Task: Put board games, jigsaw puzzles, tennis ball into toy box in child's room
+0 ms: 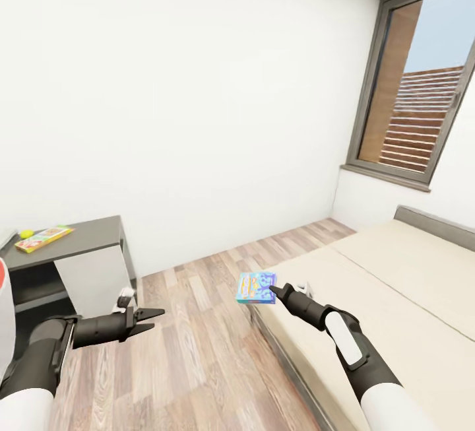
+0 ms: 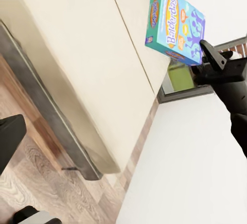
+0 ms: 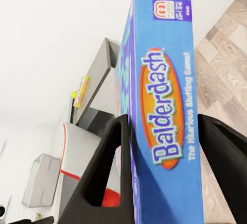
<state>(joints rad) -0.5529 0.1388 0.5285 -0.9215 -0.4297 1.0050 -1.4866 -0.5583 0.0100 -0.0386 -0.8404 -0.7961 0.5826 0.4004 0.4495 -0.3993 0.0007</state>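
The right claw pinches a flat blue board game above the cream bed's corner; the left claw hangs spread, empty.

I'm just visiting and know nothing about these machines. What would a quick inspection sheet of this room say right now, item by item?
Surface: grey table at the head view's left; cream bed at the right, its mattress split by a seam.
Job's things: blue Balderdash board game held in the air beside the bed's edge; another board game and a tennis ball lie on the table.
Clutter: nothing seen.
Grippers: right gripper has its jaws shut on the Balderdash box; left gripper holds nothing, jaws apart.
Cables: nothing seen.
Surroundings: white walls, wood-plank floor, window above the bed.
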